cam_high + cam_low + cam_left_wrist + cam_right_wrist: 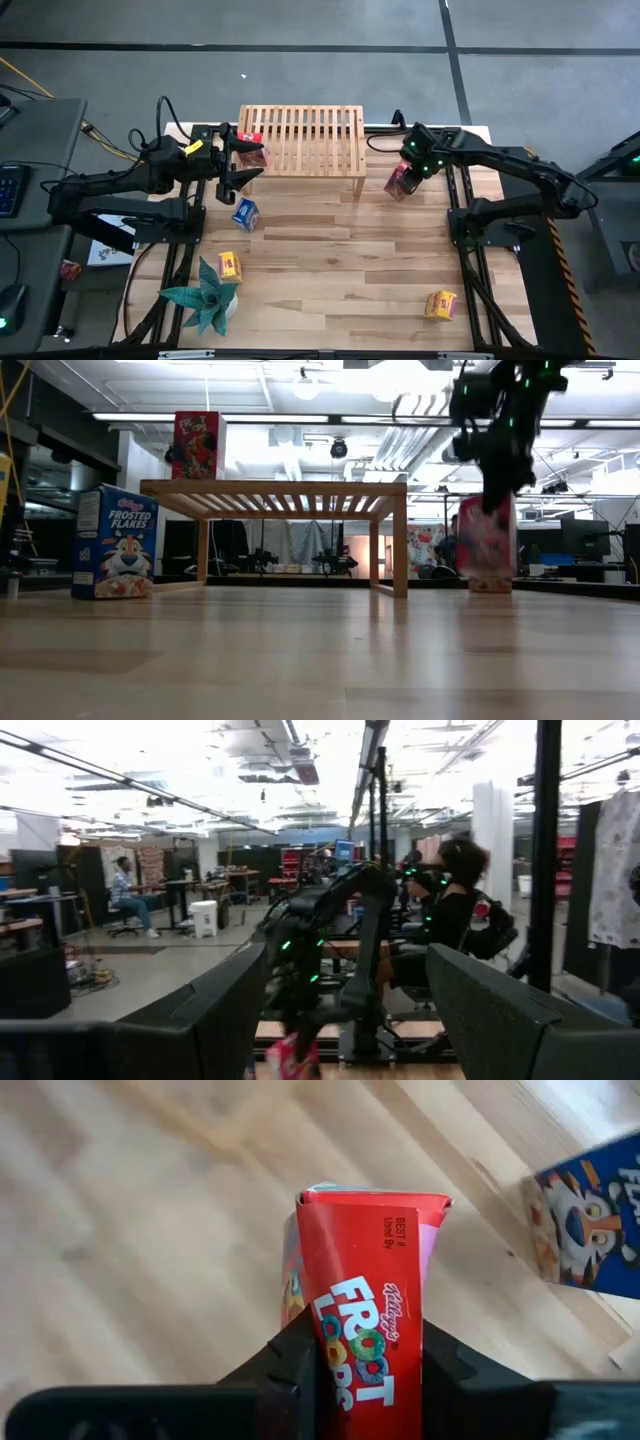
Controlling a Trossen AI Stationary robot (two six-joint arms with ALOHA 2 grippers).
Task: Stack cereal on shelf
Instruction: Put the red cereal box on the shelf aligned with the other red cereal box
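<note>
Beside shelf (300,140), right claw (402,182) around red box (365,1310)

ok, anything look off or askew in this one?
Nothing damaged or spilled. The red box in the right pincer is dented at its top edge, and a yellow box sits far from the shelf, near the table's front right. The left pincer stands open beside the red box already on the shelf.

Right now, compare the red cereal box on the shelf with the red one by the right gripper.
The red box on the shelf stands at the left end of the shelf, raised off the table; the red Froot Loops box sits on the table right of the shelf. The shelf box is free, beside the open left gripper; the table box is between the right gripper's fingers. Both are small, red and upright.
</note>
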